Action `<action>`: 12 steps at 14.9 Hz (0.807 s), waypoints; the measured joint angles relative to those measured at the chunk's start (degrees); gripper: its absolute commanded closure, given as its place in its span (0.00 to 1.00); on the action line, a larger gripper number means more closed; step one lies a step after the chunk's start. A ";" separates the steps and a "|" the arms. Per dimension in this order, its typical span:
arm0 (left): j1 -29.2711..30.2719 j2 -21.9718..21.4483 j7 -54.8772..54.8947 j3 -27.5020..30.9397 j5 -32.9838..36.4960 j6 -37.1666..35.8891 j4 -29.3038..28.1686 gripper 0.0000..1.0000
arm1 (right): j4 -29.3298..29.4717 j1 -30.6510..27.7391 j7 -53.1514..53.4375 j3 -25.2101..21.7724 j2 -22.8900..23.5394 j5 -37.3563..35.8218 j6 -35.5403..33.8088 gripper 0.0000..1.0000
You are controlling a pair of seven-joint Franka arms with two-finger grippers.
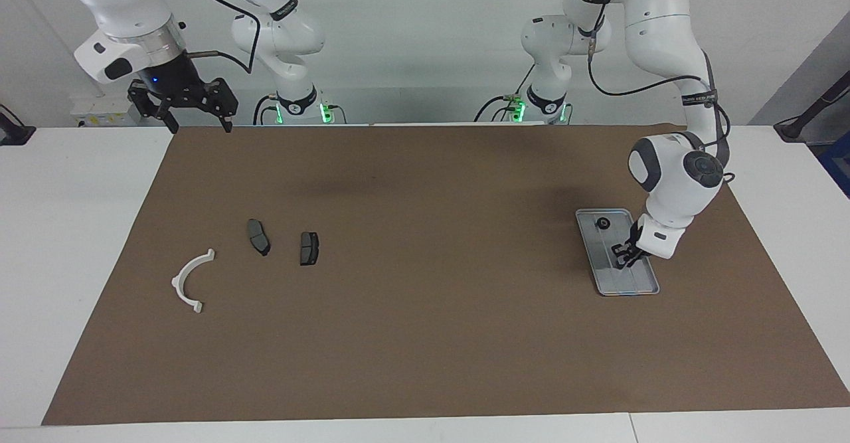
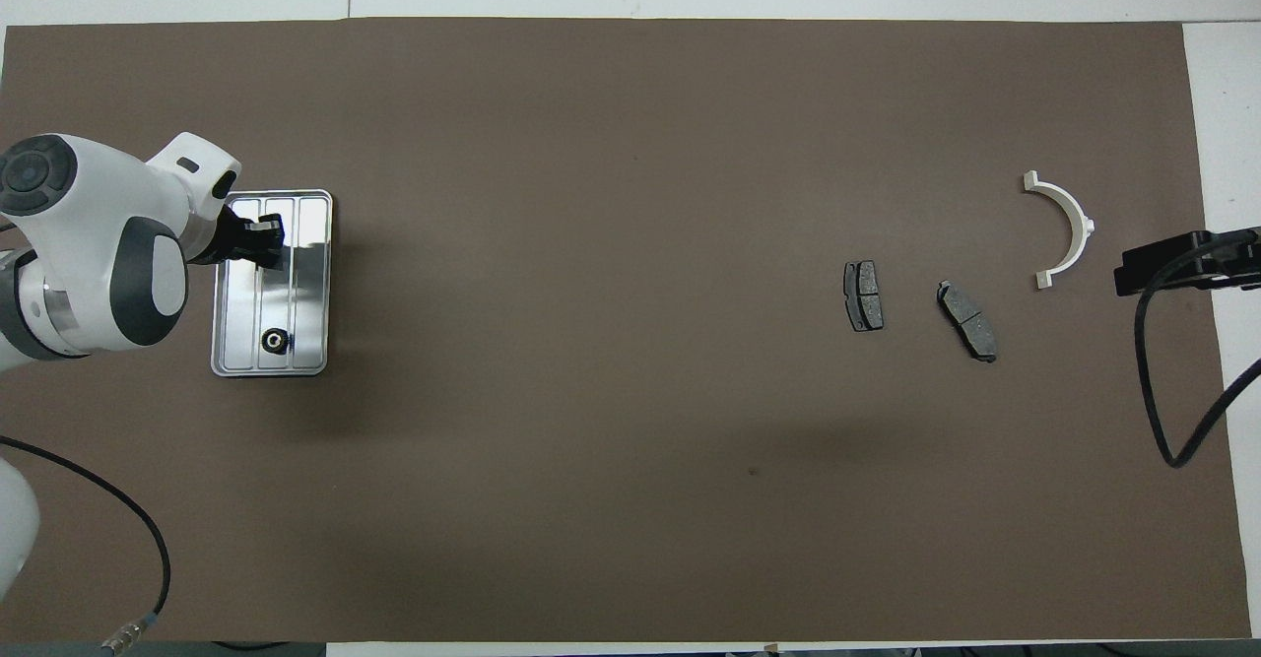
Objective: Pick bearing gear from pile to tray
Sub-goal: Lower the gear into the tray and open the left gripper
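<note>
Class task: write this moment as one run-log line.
left gripper: low over tray | bearing gear: in tray | right gripper: open, waiting raised | brake pads, bracket: on mat

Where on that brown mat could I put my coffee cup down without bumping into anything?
The wide bare stretch of the mat between the tray and the two brake pads is free. It is crowded over the tray, where the left gripper hangs, and around the pads and white bracket. The right gripper waits over the mat's edge.
</note>
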 measured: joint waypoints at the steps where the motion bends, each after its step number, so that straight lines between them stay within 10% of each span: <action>1: 0.00 0.00 0.00 0.00 0.00 0.00 0.00 0.99 | -0.01 0.00 0.00 0.00 0.00 0.00 0.00 0.00; 4: 0.00 0.00 -0.01 0.00 0.00 0.00 0.00 0.86 | -0.01 0.00 0.00 0.00 0.00 0.00 0.00 0.00; 8: 0.00 0.22 -0.05 0.01 -0.01 0.01 0.00 0.20 | -0.01 0.00 0.00 0.00 0.00 0.00 0.00 0.00; 12: 0.11 0.36 -0.07 0.05 -0.02 -0.52 0.39 0.09 | -0.01 0.00 0.00 0.00 0.00 0.00 0.00 0.00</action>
